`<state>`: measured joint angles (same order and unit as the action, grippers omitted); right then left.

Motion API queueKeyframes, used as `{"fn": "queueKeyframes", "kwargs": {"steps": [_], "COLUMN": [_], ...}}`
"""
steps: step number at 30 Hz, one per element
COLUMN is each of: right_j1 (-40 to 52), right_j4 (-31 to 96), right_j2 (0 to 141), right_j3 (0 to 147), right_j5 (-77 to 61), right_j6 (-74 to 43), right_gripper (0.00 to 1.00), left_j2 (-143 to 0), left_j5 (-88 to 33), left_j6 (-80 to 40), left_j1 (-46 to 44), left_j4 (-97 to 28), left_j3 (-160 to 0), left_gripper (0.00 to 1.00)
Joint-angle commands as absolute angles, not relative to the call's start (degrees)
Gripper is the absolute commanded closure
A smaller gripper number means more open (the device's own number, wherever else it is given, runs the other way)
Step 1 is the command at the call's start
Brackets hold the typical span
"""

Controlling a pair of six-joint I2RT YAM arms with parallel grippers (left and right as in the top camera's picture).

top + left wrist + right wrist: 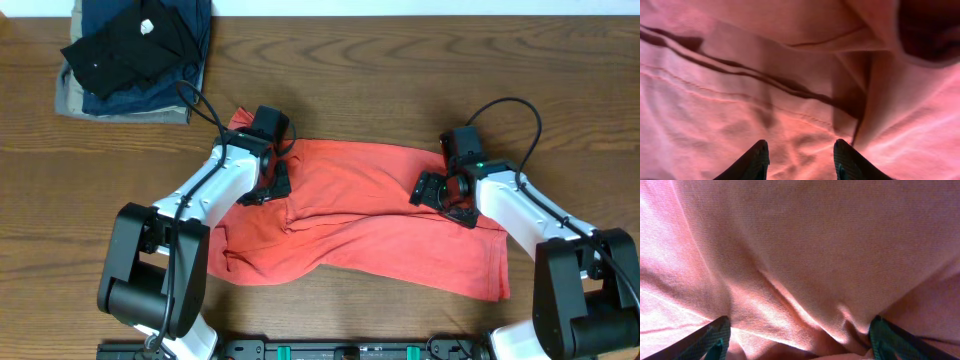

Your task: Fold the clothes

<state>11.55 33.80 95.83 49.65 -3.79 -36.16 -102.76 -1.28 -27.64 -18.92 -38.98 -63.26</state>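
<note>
Orange-red T-shirt (370, 215) lay rumpled across the middle of the worktop (400, 70), partly doubled over, with a long ridge running through it. No print was showing. A pile of folded garments (135, 50) sat at the far left corner, well apart from it.

Left tool (268, 183) was down on the shirt's left part. It was released, fingers (756, 161) spread over creased cloth and pinching nothing. Right tool (440, 192) was down on the right part, also released. Its fingers (715, 339) were spread wide, with a hump of fabric swelling between them.

Step, as judged: both tools were set to pinch the shirt across its middle for a fold toward the near side.

Risks:
- The layers were stacked under the left tool, so closing there could catch only the top layer, or both, and the fold would come out skewed.
- The right tool was on rumpled cloth, not an edge, so a shallow pinch might slip off on the lift.
- Uneven lift between the arms would twist the ridge into a diagonal crease.
- A low drag could bunch the near hem or slide the whole shirt.
</note>
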Motion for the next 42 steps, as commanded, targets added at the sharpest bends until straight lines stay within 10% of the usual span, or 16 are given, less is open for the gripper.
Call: {"fn": "queueKeyframes", "kwargs": {"steps": [1, 42], "right_j1": [12.4, 12.4], "right_j4": [32.5, 32.4], "right_j2": [98.9, 98.9], "right_j3": [47.0, 47.0], "right_j5": [-5.8, -6.3], "right_j6": [-35.5, -35.5], "right_gripper": [0.13, 0.11], "left_j2": [-103.7, -103.8], "left_j5": [-2.4, -3.2], "left_j6": [-28.1, -26.6], "left_j1": [-19.1, -19.1], "left_j4": [-38.7, -37.8], "left_j3": [-63.2, -63.2], "left_gripper": [0.56, 0.59]}}
